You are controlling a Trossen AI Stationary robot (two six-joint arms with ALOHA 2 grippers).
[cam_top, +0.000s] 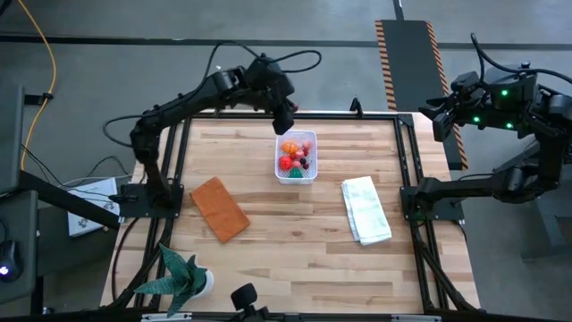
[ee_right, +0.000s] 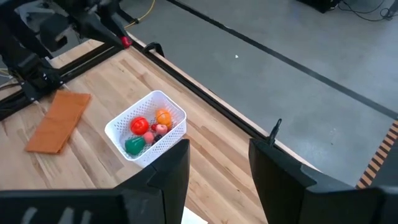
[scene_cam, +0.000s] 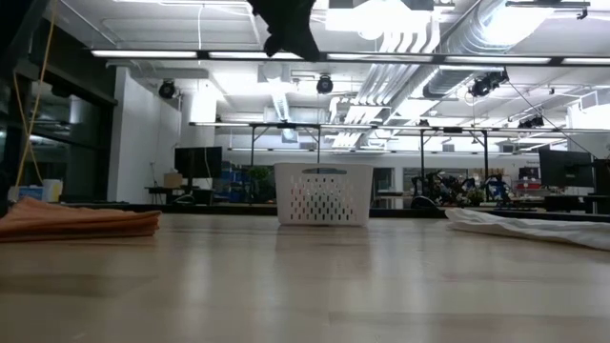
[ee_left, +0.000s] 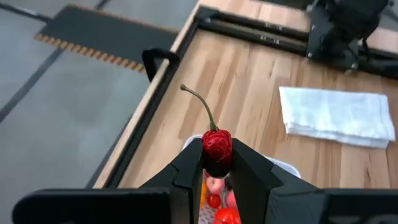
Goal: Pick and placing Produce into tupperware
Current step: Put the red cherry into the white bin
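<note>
The tupperware point(cam_top: 296, 156), a white tub with a perforated wall, stands at the table's far middle and holds several produce pieces: an orange one point(ee_right: 163, 116), a red ball point(ee_right: 139, 125) and a green one point(ee_right: 134, 145). My left gripper point(cam_top: 286, 121) hangs above the tub's far end, shut on a red cherry point(ee_left: 216, 144) with a thin curved stem. In the low view this gripper point(scene_cam: 286, 24) shows high above the tub point(scene_cam: 323, 194). My right gripper point(ee_right: 219, 155) waits open and holds nothing, raised beyond the table's right edge point(cam_top: 436, 121). My left gripper pinches the cherry's round body point(ee_left: 208, 152) between its two fingertips, one on either side. The fingers slant down from the table's far left. The cherry is lifted clear above the tub, and its stem point(ee_left: 202, 106) sticks out past the fingertips.
An orange-brown flat rectangle point(cam_top: 219, 208) lies on the table's left half and a folded white cloth point(cam_top: 365, 209) on its right half. A green spiky plant point(cam_top: 181, 275) stands at the near left corner. A black frame point(cam_top: 357, 114) runs round the table.
</note>
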